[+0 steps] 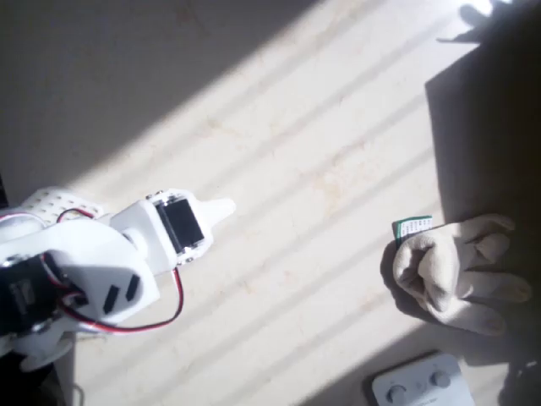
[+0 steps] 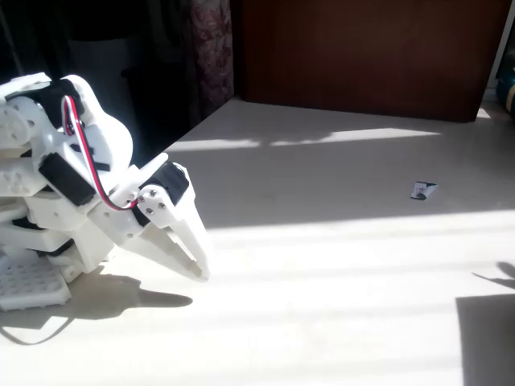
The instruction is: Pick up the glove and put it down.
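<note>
Overhead view shows a green card (image 1: 412, 227) touching the glove (image 1: 456, 271) at its upper left, and a white device (image 1: 420, 385) just below — nothing lies between them and the gripper (image 1: 221, 209). Glove sits crumpled at the right, well apart from the gripper. Jaws look closed, holding nothing, tips at the table (image 2: 338, 265).

Your glove (image 1: 461, 272) reads beige-cream, paler where the sun hits its folds. Beside it, the card (image 1: 412, 227) shows green with white print. The device (image 1: 420, 384) is white with grey round buttons. Your arm (image 2: 76, 193) is white plastic with black motors and red wires. The table (image 1: 321, 169) is cream, striped with sunlight and shadow.
</note>
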